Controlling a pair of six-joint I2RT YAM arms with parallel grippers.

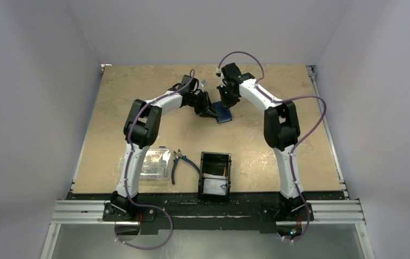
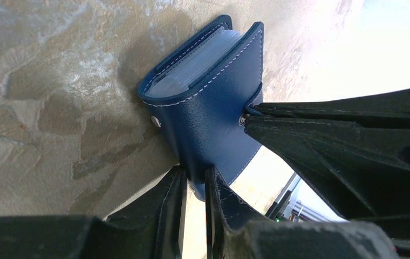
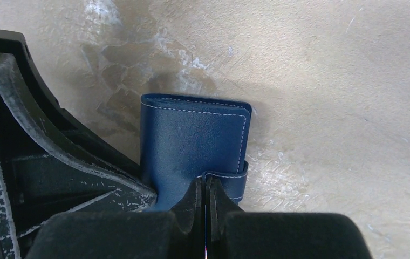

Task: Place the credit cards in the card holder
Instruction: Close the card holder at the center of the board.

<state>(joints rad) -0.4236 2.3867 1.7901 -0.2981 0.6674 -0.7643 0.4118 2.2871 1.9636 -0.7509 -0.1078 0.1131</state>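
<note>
holder (image 2: 208,124) is nipped at its edge between the barely parted left jaws; its strap (image 3: 227,181) is pinched in the right jaws, closed tight, just beside them.

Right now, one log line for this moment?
left gripper: shut on wallet | right gripper: shut on strap | wallet: folded | cards: in tray

Setting: robotics lab cell. Evidence: plain white enclosure walls (image 1: 30,108), aluminium rail frame (image 1: 79,211) on near table (image 1: 138,81) edge, bolted robot arms (image 1: 138,127).
</note>
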